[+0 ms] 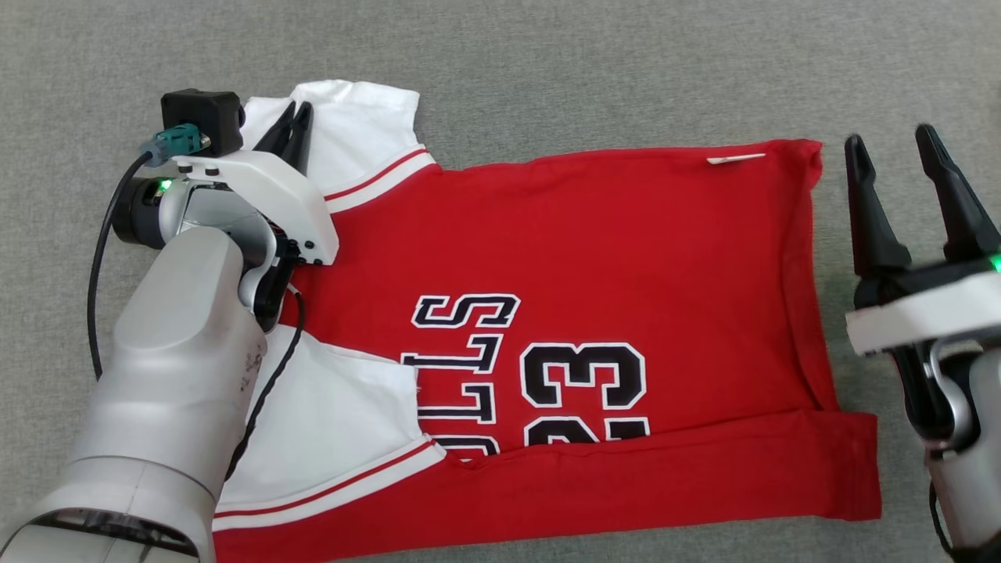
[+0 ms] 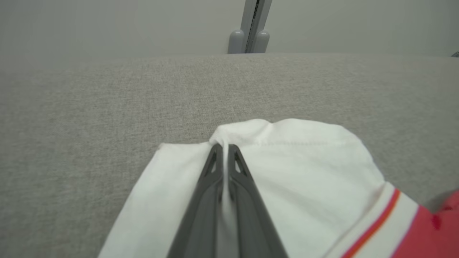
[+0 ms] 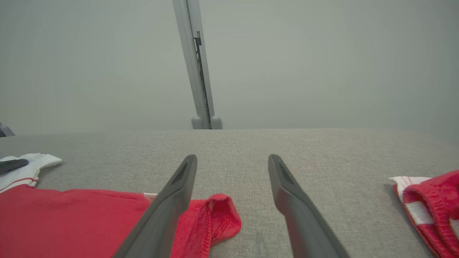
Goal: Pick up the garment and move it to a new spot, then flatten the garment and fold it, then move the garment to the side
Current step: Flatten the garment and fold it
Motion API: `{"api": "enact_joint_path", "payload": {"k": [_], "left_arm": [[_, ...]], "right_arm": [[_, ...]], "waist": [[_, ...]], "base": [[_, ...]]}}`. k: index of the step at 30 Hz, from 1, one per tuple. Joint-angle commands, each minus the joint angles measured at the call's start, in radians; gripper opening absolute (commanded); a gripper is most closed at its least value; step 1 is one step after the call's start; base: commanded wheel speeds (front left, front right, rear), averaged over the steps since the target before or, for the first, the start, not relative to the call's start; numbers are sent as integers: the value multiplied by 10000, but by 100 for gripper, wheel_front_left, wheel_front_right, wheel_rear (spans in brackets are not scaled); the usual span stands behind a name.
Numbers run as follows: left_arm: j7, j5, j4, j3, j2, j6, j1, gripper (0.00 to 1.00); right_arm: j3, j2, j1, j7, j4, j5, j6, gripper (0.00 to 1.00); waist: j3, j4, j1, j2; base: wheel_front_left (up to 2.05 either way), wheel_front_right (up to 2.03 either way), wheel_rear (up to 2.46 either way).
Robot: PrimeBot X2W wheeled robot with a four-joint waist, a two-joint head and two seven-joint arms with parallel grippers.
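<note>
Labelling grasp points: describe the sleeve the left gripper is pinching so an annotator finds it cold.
A red jersey lies spread on the grey surface, two white sleeves at the robot's left end. The far sleeve is the upper one in the head view. Unlike the near sleeve, lying loose by the forearm, its hem is pinched in the shut left gripper.

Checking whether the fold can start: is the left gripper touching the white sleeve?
Touching. The left wrist view shows the left gripper shut, with a pinch of the white sleeve bunched between its fingertips.
</note>
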Motion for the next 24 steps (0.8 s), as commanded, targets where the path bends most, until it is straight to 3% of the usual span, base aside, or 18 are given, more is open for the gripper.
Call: {"api": "enact_joint_path", "payload": {"k": [1,6,8,9,10,11,18,24], "left_arm": [[-186,-66,158,-48,-4,-56,-146,0],[-748,-205,315,-144,-190,-133,-242,0],[-952,-256,350,-166,-234,-146,-256,0],[-952,-256,350,-166,-234,-146,-256,0],[-1035,-288,364,-176,-251,-153,-261,0],[-1229,-283,282,-148,-240,-172,-265,0],[-1491,-290,-554,121,-93,-155,36,0],[-1498,97,-3422,801,125,136,1331,0]], "right_arm": [[256,-167,-500,252,500,157,-4,100],[1086,-480,-1284,863,1693,562,-4,97],[1332,-602,-1335,1039,1987,714,-4,47],[1332,-602,-1335,1039,1987,714,-4,47],[1363,-637,-1369,1112,2067,808,-4,31],[1380,-670,-1446,1101,2185,940,-4,0],[1153,-795,-1623,433,2029,1056,-4,0],[674,-894,-1208,-61,1485,1040,-6,0]], "waist": [[108,152,0,-1],[231,509,0,-1],[238,568,0,-1],[238,568,0,-1],[239,593,0,-1],[232,612,0,-1],[77,627,0,-1],[-133,780,0,-1]], "base": [[0,0,0],[0,0,0],[0,0,0],[0,0,0],[0,0,0],[0,0,0],[0,0,0],[0,0,0]]}}
